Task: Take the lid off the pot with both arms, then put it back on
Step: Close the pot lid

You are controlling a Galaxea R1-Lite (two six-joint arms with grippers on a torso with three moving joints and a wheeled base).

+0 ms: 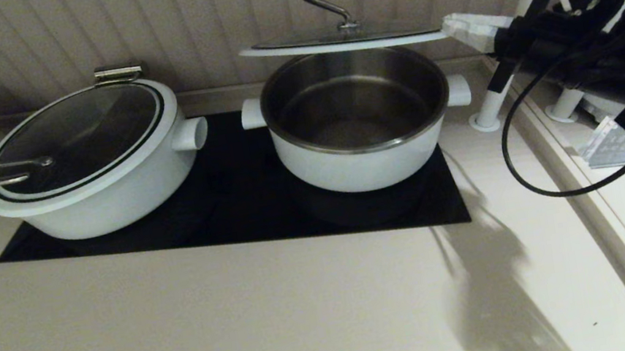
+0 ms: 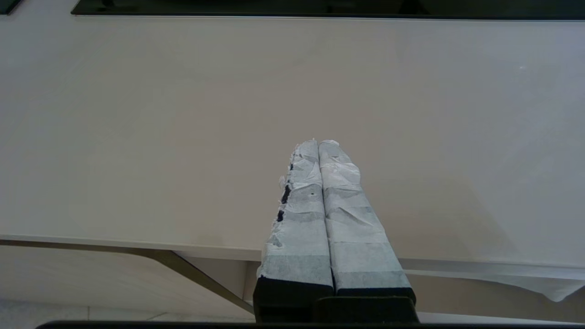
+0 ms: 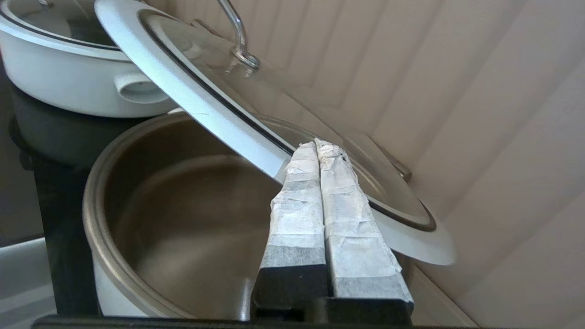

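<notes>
Lid (image 1: 342, 41), glass, white-rimmed, bent steel bar handle: held tilted just above the open pot (image 1: 356, 125) on the black cooktop (image 1: 243, 210). Right gripper (image 1: 473, 30): fingers pinched closed on the lid's right rim edge; no other support is seen. Left gripper (image 2: 320, 151): parked over bare counter (image 2: 137, 114), fingers pressed together, nothing held. Risk noted: a one-sided rim pinch may let the lid tip or slip onto the pot.
</notes>
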